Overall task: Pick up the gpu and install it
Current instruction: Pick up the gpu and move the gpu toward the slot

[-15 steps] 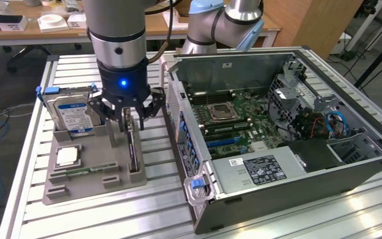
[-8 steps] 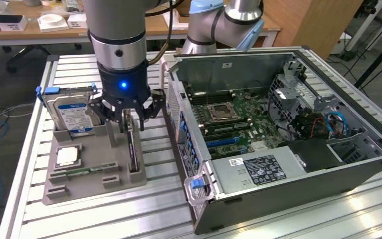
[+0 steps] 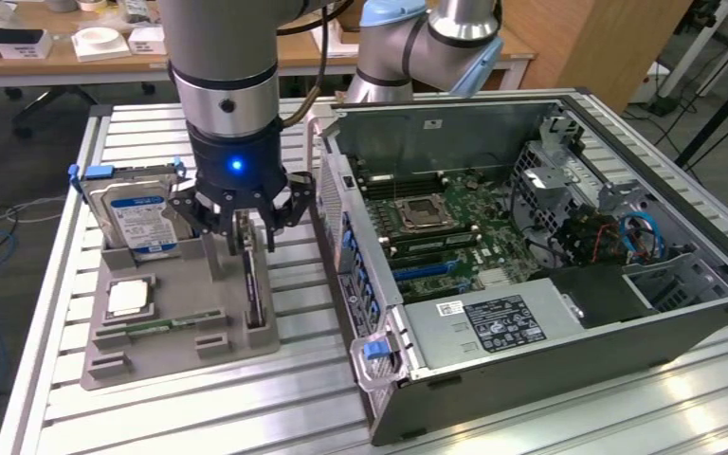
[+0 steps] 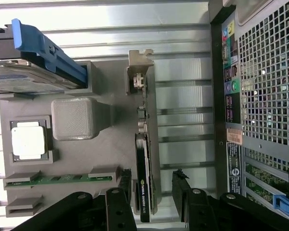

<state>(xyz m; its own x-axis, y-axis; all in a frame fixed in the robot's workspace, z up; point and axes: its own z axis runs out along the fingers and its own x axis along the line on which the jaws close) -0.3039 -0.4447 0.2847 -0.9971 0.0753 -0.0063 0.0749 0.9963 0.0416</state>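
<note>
Some of the gpu [image 3: 255, 289] behind splayed pincer [image 3: 249, 237]

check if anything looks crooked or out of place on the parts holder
Nothing stands out: the gpu stands on edge, straight in its slot of the grey holder, the open gripper straddling it.

A slatted metal table [image 3: 149, 408] carries an open computer case [image 3: 567, 374]; a grey parts holder [image 3: 193, 284] stands just beside the case, at the exterior view's left.
</note>
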